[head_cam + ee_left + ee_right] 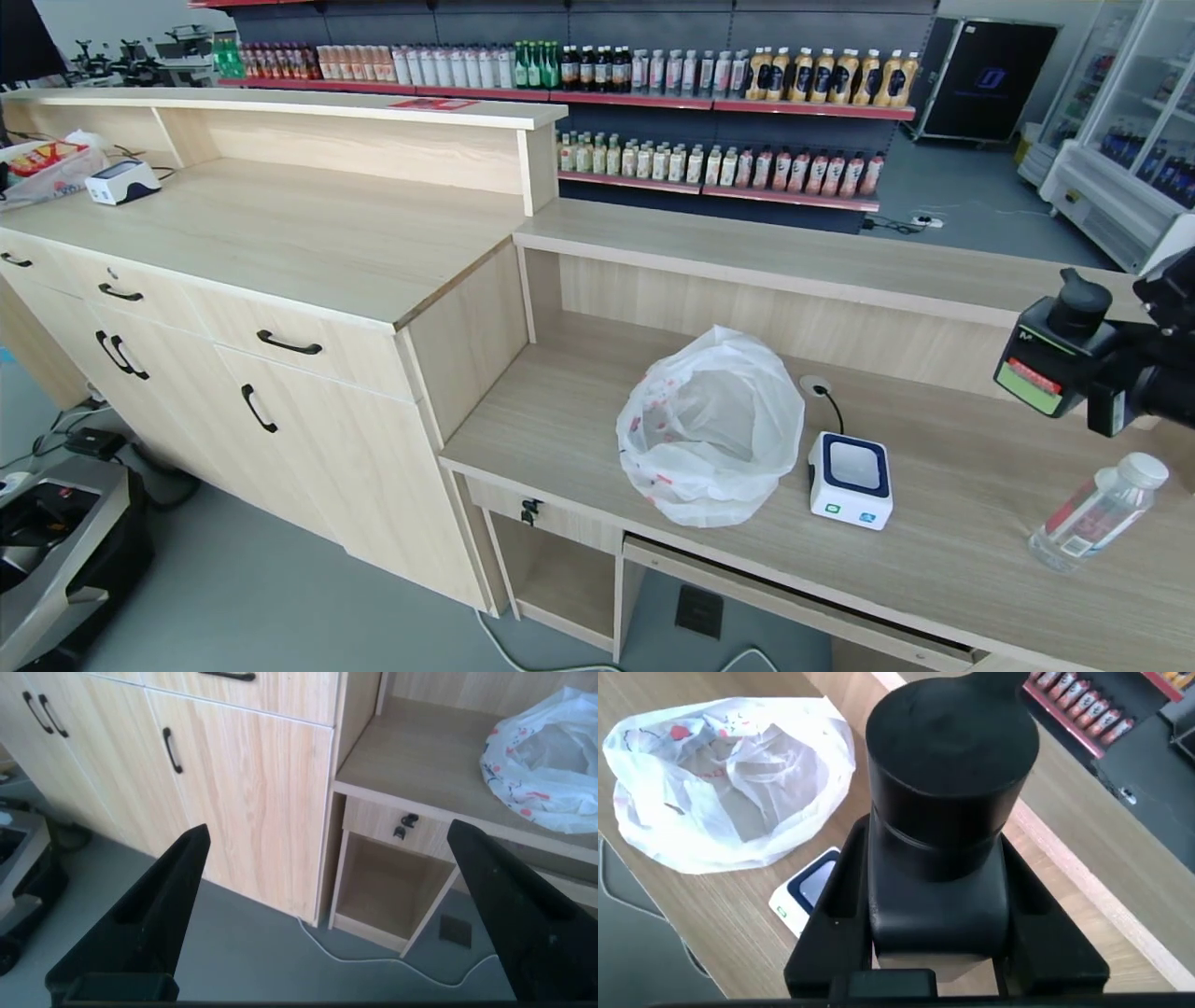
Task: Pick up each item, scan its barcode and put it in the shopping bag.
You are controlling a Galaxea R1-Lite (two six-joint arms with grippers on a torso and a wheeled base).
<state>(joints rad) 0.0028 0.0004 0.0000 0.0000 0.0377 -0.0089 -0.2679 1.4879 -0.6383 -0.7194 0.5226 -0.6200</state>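
Note:
My right gripper is held above the right end of the lower counter, shut on a black container with a black cap and a green and red label. In the right wrist view the container stands between the gripper's dark fingers. The open white shopping bag sits mid-counter, and the white scanner is just right of it. A clear bottle stands near the counter's right front. My left gripper is open, held well above the height of the lower counter; the bag is farther off.
A taller wooden counter with drawers stands at the left, carrying another scanner and a bag of goods. Shelves of drinks run behind. A raised ledge backs the lower counter. A cable hole lies behind the scanner.

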